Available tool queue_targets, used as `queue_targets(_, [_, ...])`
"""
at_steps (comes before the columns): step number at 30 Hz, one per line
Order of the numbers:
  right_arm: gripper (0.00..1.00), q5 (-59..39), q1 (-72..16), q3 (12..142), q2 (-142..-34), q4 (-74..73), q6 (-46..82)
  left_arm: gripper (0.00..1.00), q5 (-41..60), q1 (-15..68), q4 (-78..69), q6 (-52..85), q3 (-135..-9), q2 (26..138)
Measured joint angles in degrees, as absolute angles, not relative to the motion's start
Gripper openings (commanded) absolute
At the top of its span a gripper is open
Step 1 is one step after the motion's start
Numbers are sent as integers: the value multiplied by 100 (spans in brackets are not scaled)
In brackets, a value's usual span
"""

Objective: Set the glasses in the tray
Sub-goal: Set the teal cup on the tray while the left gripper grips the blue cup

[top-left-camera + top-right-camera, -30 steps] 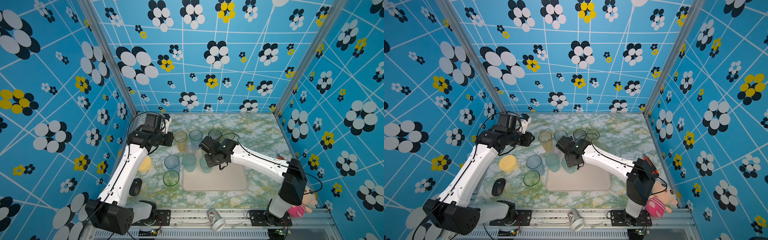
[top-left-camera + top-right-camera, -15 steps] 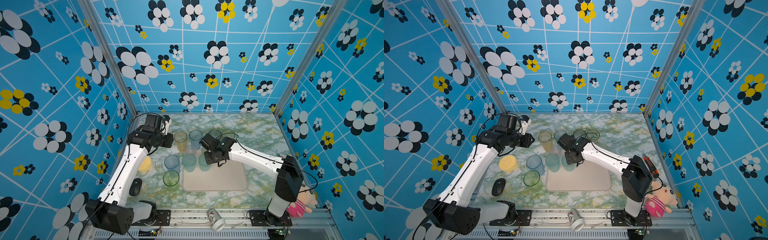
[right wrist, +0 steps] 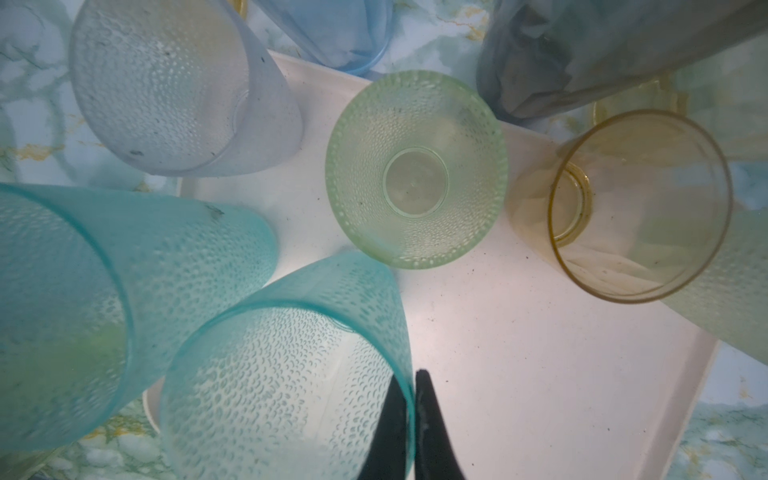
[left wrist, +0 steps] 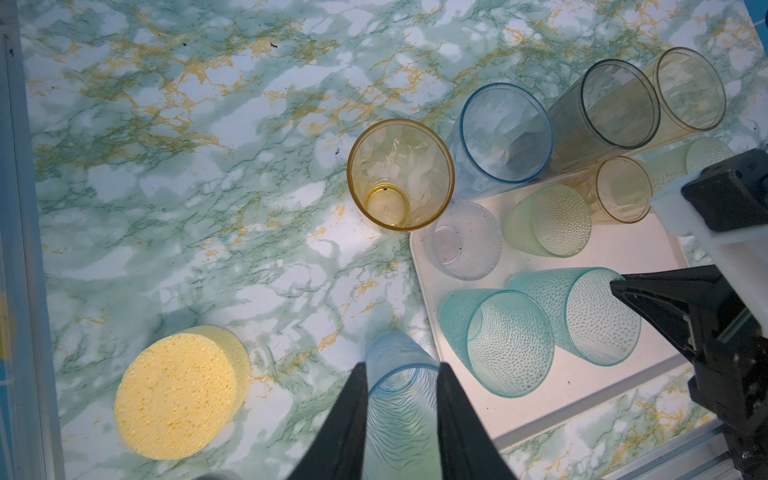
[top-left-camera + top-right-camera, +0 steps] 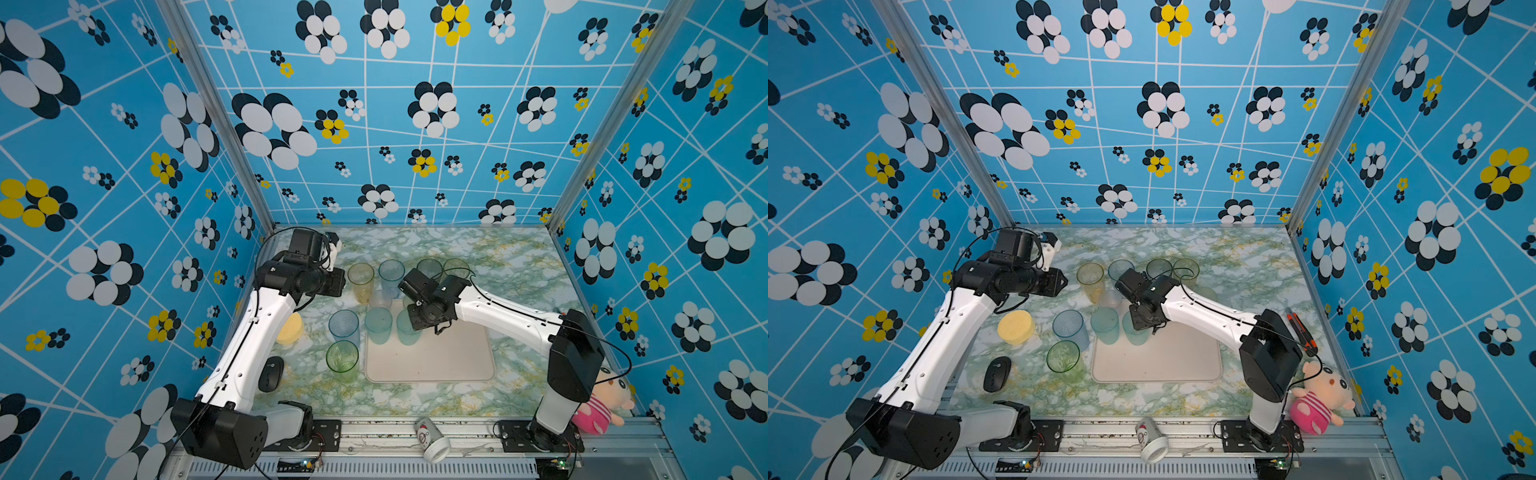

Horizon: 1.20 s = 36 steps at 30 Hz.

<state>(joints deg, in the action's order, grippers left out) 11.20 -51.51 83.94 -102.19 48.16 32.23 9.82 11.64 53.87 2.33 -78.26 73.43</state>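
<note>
Progress: we judge it under half done.
In tray: the cream tray (image 5: 453, 365) holds a teal glass (image 3: 282, 374), a second teal glass (image 3: 104, 299), a clear glass (image 4: 465, 241) and a short green glass (image 3: 415, 170); a small amber glass (image 3: 640, 203) stands at its edge, in or out we cannot tell.
Outside: tall amber glass (image 5: 360, 282), tall blue glass (image 5: 390, 274) and grey glass (image 5: 429, 268) behind the tray; ribbed blue glass (image 5: 344, 326) and green glass (image 5: 342, 358) beside it on the counter (image 5: 519, 266).
Right fingers (image 3: 428, 432): clamped on the teal glass's rim.
Left fingers (image 4: 349, 424): apart above the ribbed blue glass, gripping nothing we can see.
</note>
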Motion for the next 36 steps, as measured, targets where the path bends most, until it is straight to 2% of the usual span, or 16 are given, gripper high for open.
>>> queue_targets(14, [5, 1120, -5133, 8392, -10239, 4729, 3223, 31, 980, 1164, 5494, 233, -7826, 7343])
queue_targets(36, [31, 1120, -5118, 8388, -10210, 4755, 3218, 28, 956, 1146, 5902, 204, -7808, 7341])
